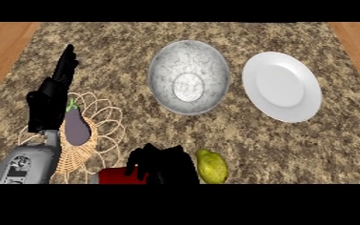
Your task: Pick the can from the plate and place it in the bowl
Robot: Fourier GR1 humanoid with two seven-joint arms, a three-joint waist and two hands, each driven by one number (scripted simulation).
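Observation:
The red can (115, 176) shows at the bottom edge, left of centre, with my right hand (167, 164) curled over its right side; much of the can is hidden by the fingers. The white plate (281, 86) lies at the right with nothing on it. The grey speckled bowl (188, 76) stands in the middle of the counter, well beyond the can, and holds nothing. My left hand (51, 100) rests open at the left, fingers pointing up.
A purple eggplant (76, 127) lies on a wicker mat (105, 138) beside my left forearm. A yellow-green fruit (211, 167) sits just right of my right hand. Wooden strips border the stone counter at both top corners.

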